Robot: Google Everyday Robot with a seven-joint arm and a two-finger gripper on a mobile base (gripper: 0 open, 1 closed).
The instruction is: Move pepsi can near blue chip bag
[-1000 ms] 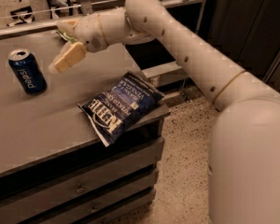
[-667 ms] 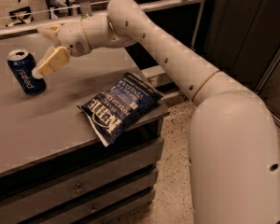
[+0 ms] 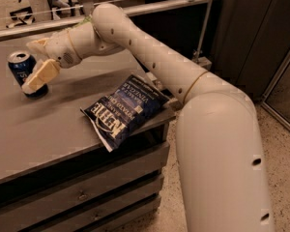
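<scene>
The big cream-white jointed robot arm (image 3: 154, 62) fills the right side of the camera view and reaches up and leftward over the grey flat-topped cabinet with metal drawers (image 3: 48, 129). The cabinet stands on a pale speckled floor (image 3: 280, 144). Near the cabinet's front right edge lies the blue chip bag (image 3: 128, 109), a dark navy crinkly Kettle packet with white lettering. It lies flat with one corner poking past the edge. At the arm's far end, over the left part of the top, is the two-finger gripper (image 3: 33, 65) with tan fingers (image 3: 42, 74). They are spread wide: one crosses in front of the can's lower right side and the other sits up beside its rim. They are not pressing on it. The pepsi can (image 3: 19, 70), a small dark blue soda can with a silver top, stands upright near the left edge, well apart from the bag.
</scene>
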